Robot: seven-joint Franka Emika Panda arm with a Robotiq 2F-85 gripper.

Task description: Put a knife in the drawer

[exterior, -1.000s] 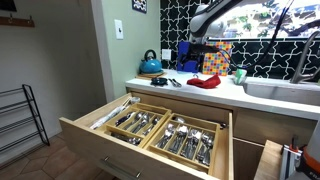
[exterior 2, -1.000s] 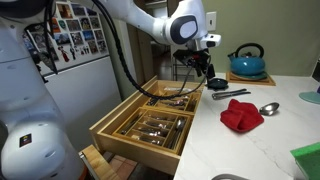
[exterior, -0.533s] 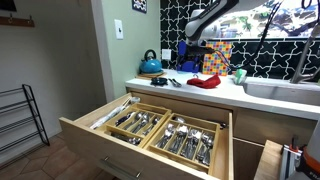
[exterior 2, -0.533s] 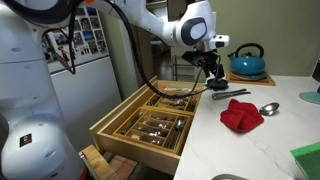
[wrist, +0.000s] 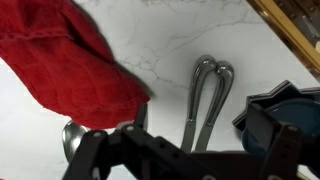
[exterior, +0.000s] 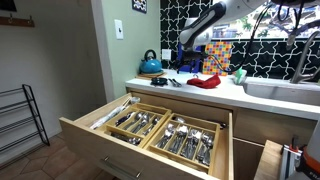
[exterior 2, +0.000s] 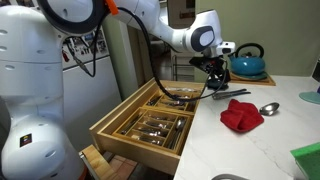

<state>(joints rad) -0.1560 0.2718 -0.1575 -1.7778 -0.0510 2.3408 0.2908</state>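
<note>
1. Open from above: drawer (exterior: 108,150), lower centre in both exterior views, with flatware (exterior: 185,138) filling the compartments.
2. Blocked right of centre by red cloth (exterior 2: 240,115), with spoon (exterior 2: 268,107) just beside.
3. Hemmed in at upper right by kettle (exterior 2: 247,62).
4. Bare counter (exterior 2: 215,150) at lower right in an exterior view, below the cloth.

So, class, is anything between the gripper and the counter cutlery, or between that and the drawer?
Nothing visible does. The gripper hangs above the silver cutlery; the red cloth lies beside it, and the drawer stands open.
</note>
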